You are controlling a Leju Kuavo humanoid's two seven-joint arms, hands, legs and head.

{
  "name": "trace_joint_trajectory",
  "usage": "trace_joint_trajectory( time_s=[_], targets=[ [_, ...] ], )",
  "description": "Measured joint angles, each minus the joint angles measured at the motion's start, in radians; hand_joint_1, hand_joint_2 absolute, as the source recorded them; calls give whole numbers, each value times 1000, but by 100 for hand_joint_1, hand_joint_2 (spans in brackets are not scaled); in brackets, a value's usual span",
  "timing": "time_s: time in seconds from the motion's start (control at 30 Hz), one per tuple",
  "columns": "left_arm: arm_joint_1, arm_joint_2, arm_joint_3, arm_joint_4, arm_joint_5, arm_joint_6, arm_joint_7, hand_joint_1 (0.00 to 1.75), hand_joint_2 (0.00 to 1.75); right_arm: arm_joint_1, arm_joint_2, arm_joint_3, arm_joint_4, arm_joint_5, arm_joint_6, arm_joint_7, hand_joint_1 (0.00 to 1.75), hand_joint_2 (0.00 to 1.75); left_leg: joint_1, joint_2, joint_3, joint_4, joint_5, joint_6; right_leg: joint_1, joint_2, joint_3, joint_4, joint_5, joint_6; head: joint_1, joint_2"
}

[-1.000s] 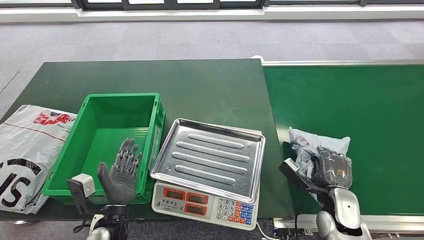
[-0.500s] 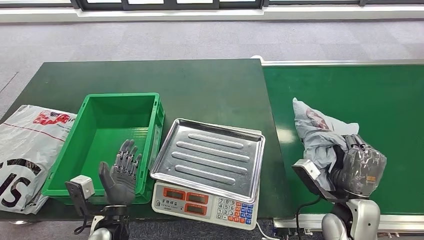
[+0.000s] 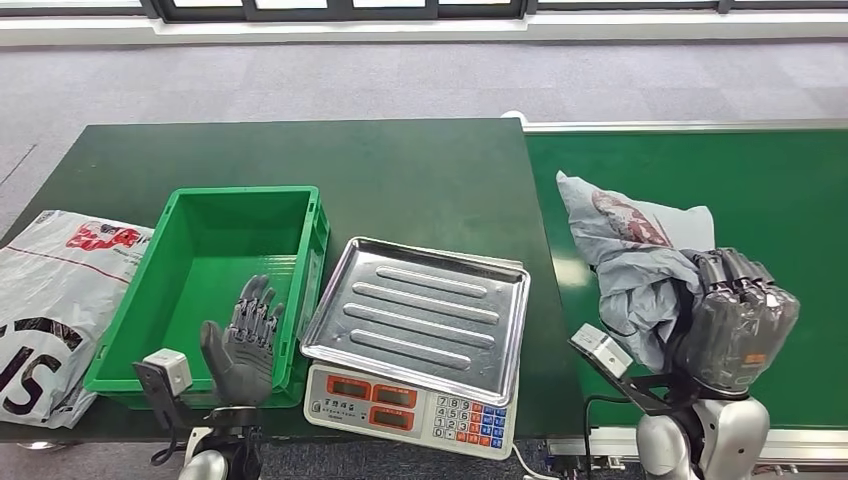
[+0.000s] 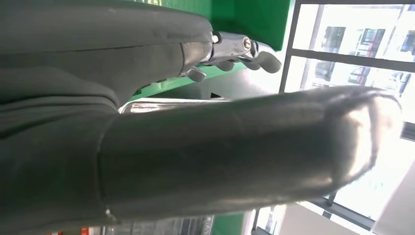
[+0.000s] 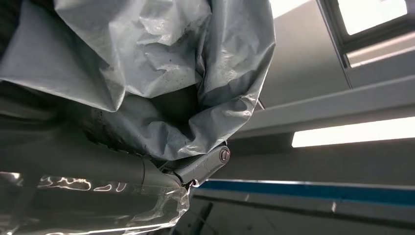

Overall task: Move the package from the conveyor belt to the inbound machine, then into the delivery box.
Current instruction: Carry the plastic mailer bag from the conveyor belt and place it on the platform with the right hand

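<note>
A crumpled grey plastic package (image 3: 632, 252) is lifted above the green conveyor belt (image 3: 760, 190), and my right hand (image 3: 735, 315) grips it from the right side. Close up in the right wrist view, the package (image 5: 156, 73) bulges out over the hand's fingers (image 5: 200, 166). The inbound machine, a scale with a steel tray (image 3: 418, 310) and a keypad, stands left of the belt. The green delivery box (image 3: 225, 270) stands left of the scale with nothing in it. My left hand (image 3: 242, 340) is raised, fingers spread, over the box's near right corner and holds nothing.
A white printed bag (image 3: 50, 300) lies at the table's left edge. The dark green table (image 3: 400, 170) stretches behind the box and scale. Grey carpet floor (image 3: 300, 80) lies beyond.
My right hand has lifted the package off the belt and carried it higher and slightly right, so the package now stands taller. The left hand has hardly moved.
</note>
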Motion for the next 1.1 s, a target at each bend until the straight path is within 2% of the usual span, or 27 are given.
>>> trace_joint_trajectory(
  time_s=[0.1,0.23,0.33,0.57,0.87,1.1],
  targets=[
    [-24,1,-6,28,0,-9,-10,0,0,-68,6,18,23,-55,10,-23,175,175,0,1,-5,0,0,0,0,1,1,0,0,0,0,0],
    [-79,3,-31,88,0,-22,-24,0,0,-211,5,140,157,-104,16,46,175,175,0,4,-2,0,3,-1,0,4,-1,0,4,-1,0,0],
    [-102,5,-47,117,0,-23,-26,0,0,-263,5,218,231,-103,7,67,175,175,0,0,-1,0,7,-2,1,2,-2,0,6,-1,0,0],
    [-124,7,-54,143,5,-23,-27,0,0,-295,4,287,293,-112,3,73,175,175,1,-1,-3,0,7,-3,1,2,-4,0,6,-1,0,0],
    [-134,7,-54,157,5,-23,-28,0,0,-303,4,307,313,-123,10,72,175,175,0,-1,-4,0,7,-2,0,2,-4,0,6,-1,0,0],
    [-184,7,-69,209,27,-22,-32,0,0,-337,26,411,444,-239,25,5,175,175,1,0,-4,0,7,-3,1,2,-5,0,6,-1,0,0]
  ],
)
